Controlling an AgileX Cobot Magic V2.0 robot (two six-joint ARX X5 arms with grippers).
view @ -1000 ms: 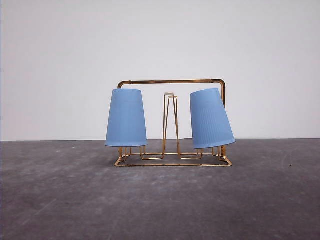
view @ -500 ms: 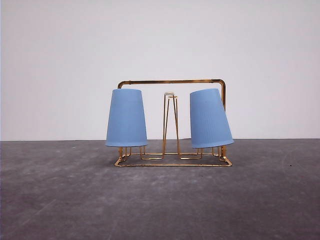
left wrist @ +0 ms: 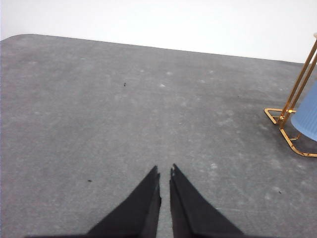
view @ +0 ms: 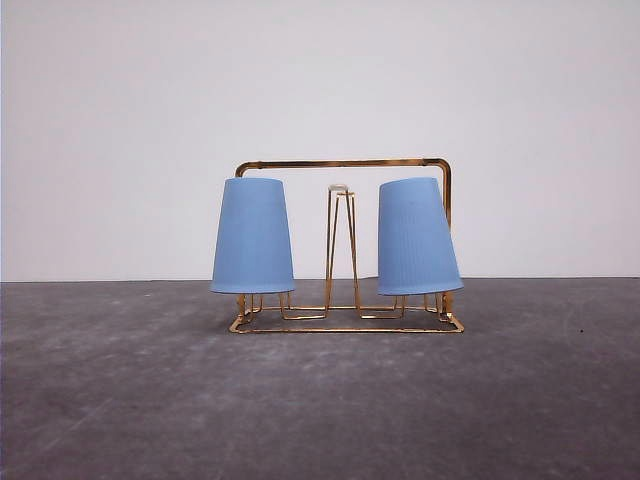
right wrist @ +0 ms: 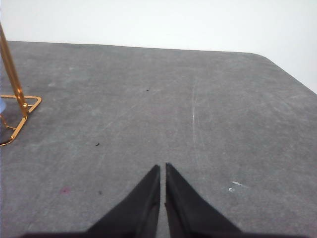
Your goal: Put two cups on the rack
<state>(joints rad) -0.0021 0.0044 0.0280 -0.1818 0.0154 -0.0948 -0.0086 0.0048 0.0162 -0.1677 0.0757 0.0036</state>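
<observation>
I saw both cups mouth-down on the rack (view: 345, 163): left cup (view: 253, 236) upright, right cup (view: 417, 237) leaning slightly; their prongs were hidden, presumably inside. My left gripper (left wrist: 165, 173) and right gripper (right wrist: 163, 169) were closed, empty.

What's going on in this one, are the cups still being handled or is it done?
It looks done. Both light blue cups, the left cup and the right cup, sit upside down on the gold wire rack, the right one leaning slightly. Neither is held: the left gripper and the right gripper are shut and empty over bare grey table, away from the rack.
</observation>
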